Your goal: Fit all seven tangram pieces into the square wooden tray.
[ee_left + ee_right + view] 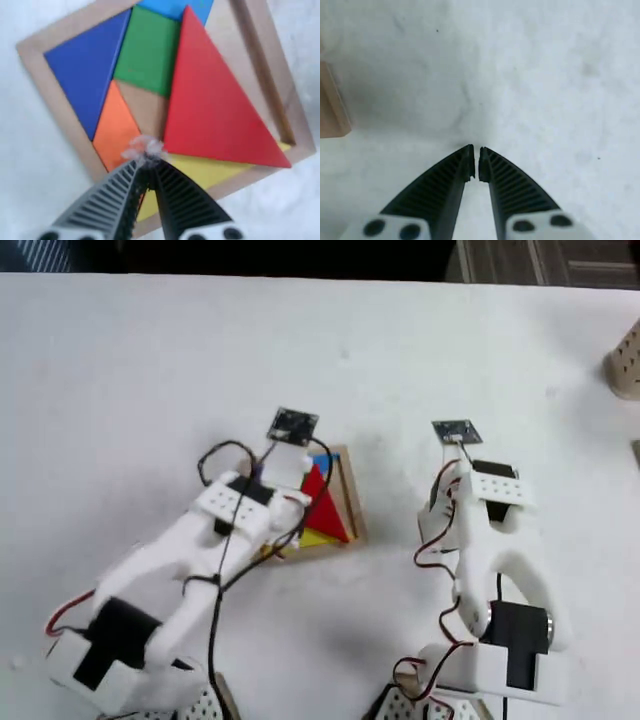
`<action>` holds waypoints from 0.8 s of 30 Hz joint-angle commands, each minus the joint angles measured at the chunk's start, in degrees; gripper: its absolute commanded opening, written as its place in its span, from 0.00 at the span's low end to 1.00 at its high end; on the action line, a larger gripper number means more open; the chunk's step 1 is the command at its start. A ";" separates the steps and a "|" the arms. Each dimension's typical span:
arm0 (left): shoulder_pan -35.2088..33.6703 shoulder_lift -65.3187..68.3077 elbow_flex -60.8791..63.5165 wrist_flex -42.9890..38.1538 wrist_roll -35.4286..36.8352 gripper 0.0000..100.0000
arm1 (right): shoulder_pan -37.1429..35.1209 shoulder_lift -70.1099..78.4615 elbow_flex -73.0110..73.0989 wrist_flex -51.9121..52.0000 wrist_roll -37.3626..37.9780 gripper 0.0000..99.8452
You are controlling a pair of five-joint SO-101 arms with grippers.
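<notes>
Across the white table (pixel 150 370), with no stop or brace against it: square wooden tray (pixel 57 100), lying loose. Likely to skid or turn under any sideways push, and so to carry every seated piece off line.

Inside the tray, largest first. Red triangle (pixel 210 110), skewed, with a bare strip of tray floor along one rim and its sharpest corner seemingly reaching onto the adjoining rim. Could ride up onto that rim or onto the yellow piece (pixel 210 172) if shoved further, and then keep the rest from lying flat. Along the opposite rim of the tray, dark blue triangle (pixel 87 70), snug and flat; at risk only from force passed on through its neighbours. Between those two, green square (pixel 147 50) and orange piece (pixel 115 132); at a tray corner beyond the green square, light blue piece (pixel 170 7). Small and light, so apt to tip or hop over an edge under a hard nudge.

Near the middle of the tray, among green square, orange piece and red triangle: bare triangular gap (pixel 142 107), not yet filled. Could close up or lose its shape through any slide of the red triangle or orange piece.

Over the tray, at the meeting point of orange piece, yellow piece and red triangle: left gripper (pixel 147 162), jaws pressed together, holding nothing. Good only for poking in that state; prone to slip off an edge and dig under a piece. Contact with the pieces: cannot tell.

Apart from the tray, over bare table: right gripper (pixel 475 162), jaws drawn in to a thin slit, empty. Too far off to steady the tray against a push.
</notes>
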 commanded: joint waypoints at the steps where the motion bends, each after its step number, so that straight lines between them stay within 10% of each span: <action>1: -0.57 1.98 -4.48 -1.49 0.00 0.02 | 0.31 -0.48 -3.16 -0.48 0.88 0.02; 24: 3.38 2.33 -3.60 -12.22 0.35 0.02 | 0.31 -0.48 -3.16 -0.48 0.88 0.02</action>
